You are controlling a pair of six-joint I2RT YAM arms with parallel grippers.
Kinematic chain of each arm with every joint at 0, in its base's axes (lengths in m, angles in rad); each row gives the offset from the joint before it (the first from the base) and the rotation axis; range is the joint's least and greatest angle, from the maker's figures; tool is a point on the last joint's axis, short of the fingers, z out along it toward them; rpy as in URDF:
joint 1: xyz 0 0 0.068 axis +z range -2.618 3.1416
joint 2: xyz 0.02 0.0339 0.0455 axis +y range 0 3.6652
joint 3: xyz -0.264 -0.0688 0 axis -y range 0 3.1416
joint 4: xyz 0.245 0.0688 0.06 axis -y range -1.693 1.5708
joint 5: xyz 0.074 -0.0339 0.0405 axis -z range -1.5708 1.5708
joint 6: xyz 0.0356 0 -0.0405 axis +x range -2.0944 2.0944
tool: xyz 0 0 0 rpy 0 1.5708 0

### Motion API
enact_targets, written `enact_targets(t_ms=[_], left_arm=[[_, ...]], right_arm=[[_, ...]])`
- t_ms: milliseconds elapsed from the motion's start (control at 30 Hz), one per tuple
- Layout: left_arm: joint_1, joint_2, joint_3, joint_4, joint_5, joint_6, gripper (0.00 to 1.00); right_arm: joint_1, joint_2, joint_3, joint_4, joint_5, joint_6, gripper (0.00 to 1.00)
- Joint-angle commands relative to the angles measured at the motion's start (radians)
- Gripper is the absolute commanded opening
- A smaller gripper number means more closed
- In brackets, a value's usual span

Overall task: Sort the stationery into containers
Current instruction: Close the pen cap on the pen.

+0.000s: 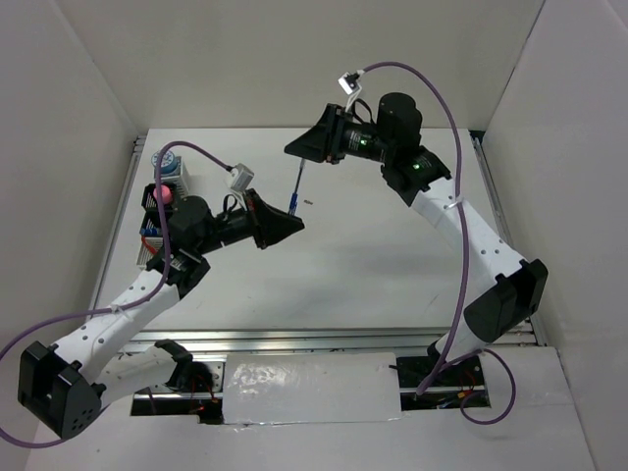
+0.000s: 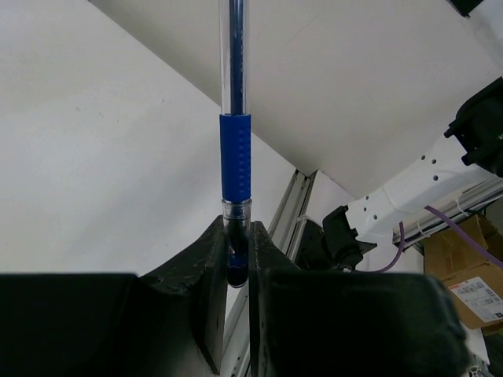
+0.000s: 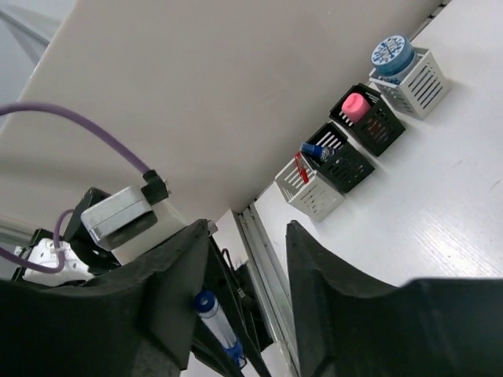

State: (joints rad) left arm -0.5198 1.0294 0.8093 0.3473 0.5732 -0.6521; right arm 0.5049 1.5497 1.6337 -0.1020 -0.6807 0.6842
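Observation:
My left gripper point(image 1: 292, 225) point(image 2: 236, 239) is shut on the lower end of the blue pen point(image 1: 295, 192) point(image 2: 235, 157) and holds it upright above the table. My right gripper point(image 1: 297, 149) point(image 3: 247, 236) is open just above the pen; the pen's top end point(image 3: 214, 322) shows beside its left finger, and I cannot tell whether they touch. Four containers point(image 1: 157, 211) stand in a row at the far left. In the right wrist view they are a white slotted box point(image 3: 416, 82) with a blue-white tin point(image 3: 391, 53), a black mesh box with the pink block point(image 3: 355, 104), a black mesh box with the blue-capped bottle point(image 3: 313, 149), and a white slotted box with a red piece point(image 3: 301, 167).
White walls enclose the table point(image 1: 373, 275) on the left, back and right. A metal rail point(image 1: 343, 337) runs along the near edge. A tiny dark speck point(image 1: 309, 203) lies on the table beside the pen. Purple cables loop over both arms.

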Motion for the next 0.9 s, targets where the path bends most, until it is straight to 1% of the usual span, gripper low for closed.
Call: enact_targets(t_ms=[0, 67, 200, 233, 300, 333, 367, 400, 433, 467, 500, 533, 567, 600, 633, 667, 700, 767, 833, 867], left_arm=[[-0.014, -0.015, -0.013, 0.101, -0.004, 0.028, 0.00], [-0.022, -0.017, -0.021, 0.101, -0.004, 0.028, 0.00], [-0.031, -0.015, -0.036, 0.090, -0.001, 0.025, 0.00], [-0.031, -0.015, -0.044, 0.087, 0.002, 0.014, 0.00], [-0.029, -0.009, -0.042, 0.059, 0.008, 0.000, 0.00], [-0.026, -0.005, -0.032, 0.038, 0.014, -0.007, 0.00], [-0.016, 0.007, -0.021, 0.012, 0.033, -0.023, 0.00], [-0.008, 0.017, 0.011, -0.063, 0.043, -0.033, 0.00], [0.016, 0.029, 0.025, -0.097, 0.065, -0.041, 0.00], [0.026, 0.052, 0.043, -0.134, 0.114, -0.053, 0.00], [0.038, 0.061, 0.071, -0.190, 0.135, -0.061, 0.00], [0.058, 0.069, 0.074, -0.200, 0.160, -0.079, 0.00], [0.066, 0.073, 0.076, -0.200, 0.207, -0.095, 0.00], [0.072, 0.075, 0.077, -0.200, 0.227, -0.110, 0.00], [0.082, 0.078, 0.082, -0.211, 0.244, -0.132, 0.00], [0.084, 0.087, 0.088, -0.228, 0.257, -0.141, 0.00], [0.083, 0.092, 0.108, -0.278, 0.261, -0.149, 0.00], [0.089, 0.106, 0.123, -0.310, 0.266, -0.182, 0.00], [0.098, 0.116, 0.117, -0.300, 0.319, -0.228, 0.00], [0.099, 0.120, 0.108, -0.289, 0.336, -0.250, 0.00]], right_arm=[[-0.038, 0.007, 0.095, -0.021, -0.002, -0.006, 0.54], [-0.055, 0.013, 0.142, -0.022, 0.009, -0.011, 0.56], [-0.144, 0.026, 0.238, -0.036, 0.026, -0.063, 0.57], [-0.164, 0.029, 0.277, -0.051, 0.018, -0.112, 0.56], [-0.201, 0.020, 0.301, -0.068, -0.002, -0.170, 0.56], [-0.228, 0.013, 0.305, -0.074, -0.069, -0.258, 0.55], [-0.236, 0.004, 0.331, -0.131, -0.113, -0.334, 0.55], [-0.239, 0.001, 0.359, -0.210, -0.153, -0.429, 0.56], [-0.227, -0.013, 0.408, -0.387, -0.187, -0.660, 0.56], [-0.212, -0.026, 0.414, -0.477, -0.209, -0.807, 0.57], [-0.192, -0.049, 0.405, -0.560, -0.191, -1.064, 0.57], [-0.146, -0.119, 0.314, -0.635, -0.162, -1.166, 0.57], [-0.126, -0.167, 0.249, -0.646, -0.090, -1.269, 0.58], [-0.103, -0.218, 0.168, -0.647, -0.053, -1.452, 0.58], [-0.056, -0.323, 0.003, -0.609, -0.008, -1.523, 0.59], [-0.040, -0.368, -0.079, -0.579, 0.062, -1.586, 0.60], [-0.022, -0.458, -0.230, -0.547, 0.085, -1.686, 0.62], [0.013, -0.535, -0.354, -0.461, 0.112, -1.770, 0.65], [0.032, -0.614, -0.475, -0.389, 0.124, -1.834, 0.67], [0.055, -0.626, -0.495, -0.384, 0.125, -1.857, 0.67]])
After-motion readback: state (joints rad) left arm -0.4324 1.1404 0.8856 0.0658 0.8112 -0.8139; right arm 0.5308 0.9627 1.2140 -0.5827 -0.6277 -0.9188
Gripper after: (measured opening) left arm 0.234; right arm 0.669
